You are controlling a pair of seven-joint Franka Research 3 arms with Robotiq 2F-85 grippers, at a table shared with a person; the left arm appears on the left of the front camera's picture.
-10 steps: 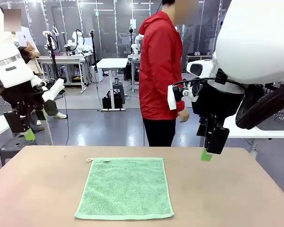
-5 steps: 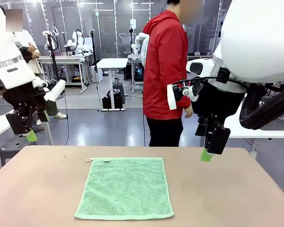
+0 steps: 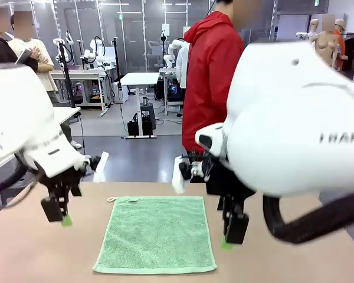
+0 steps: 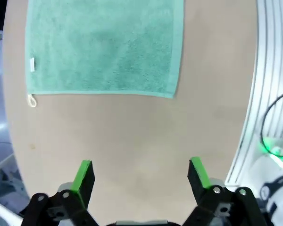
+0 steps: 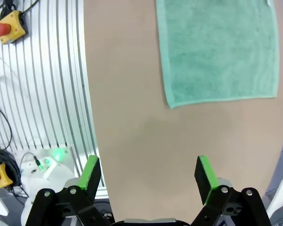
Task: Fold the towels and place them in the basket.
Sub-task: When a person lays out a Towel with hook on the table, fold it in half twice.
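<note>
Towel (image 3: 155, 234) flat on table (image 3: 295, 259), centred. Cord loop (image 3: 111, 200) at towel's far-left corner. Left gripper (image 3: 64, 219) left of towel; right gripper (image 3: 227, 240) just beside towel's right edge. Person (image 3: 209, 76) behind towel, beyond table's far edge.

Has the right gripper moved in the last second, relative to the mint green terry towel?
Yes. The right gripper came down and leftward in the front view, now beside the right edge of the mint green terry towel.

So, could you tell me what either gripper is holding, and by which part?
Nothing is held: the left gripper and the right gripper are open, neither touching the mint green towel.
</note>
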